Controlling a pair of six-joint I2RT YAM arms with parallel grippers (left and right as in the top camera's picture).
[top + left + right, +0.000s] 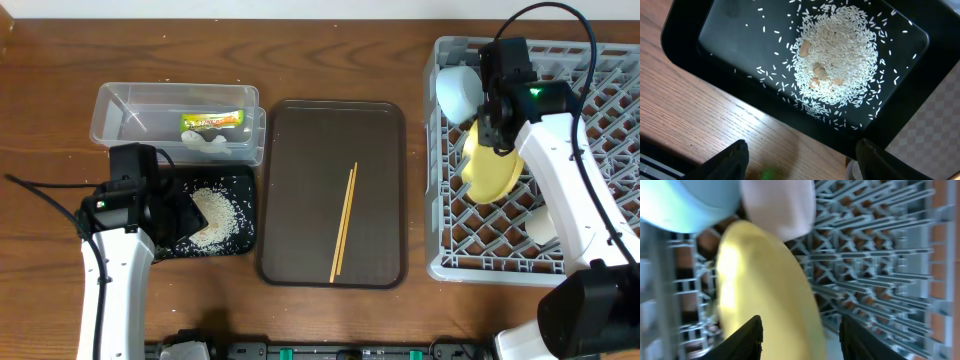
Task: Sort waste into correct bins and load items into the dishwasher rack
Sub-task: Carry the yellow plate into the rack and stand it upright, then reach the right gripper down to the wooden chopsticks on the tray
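Right fingers (750, 340) sit parted either side of the yellow plate (765, 295), not pinching it, plate propped in the rack (445, 265). Left fingers (732, 162) gape empty over the rice (835, 60). Chopsticks (344, 222) lie on the brown tray (300, 150), long axis front-to-back, about midway between both arms

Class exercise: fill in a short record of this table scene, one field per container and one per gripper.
clear tub: snack wrapper and tissue inside
black tray: rice grains piled inside
serving tray: chopsticks lying on it
dishwasher rack: yellow plate on edge, light blue bowl, cup
left gripper: open, over the black tray
right gripper: open, fingers either side of the yellow plate
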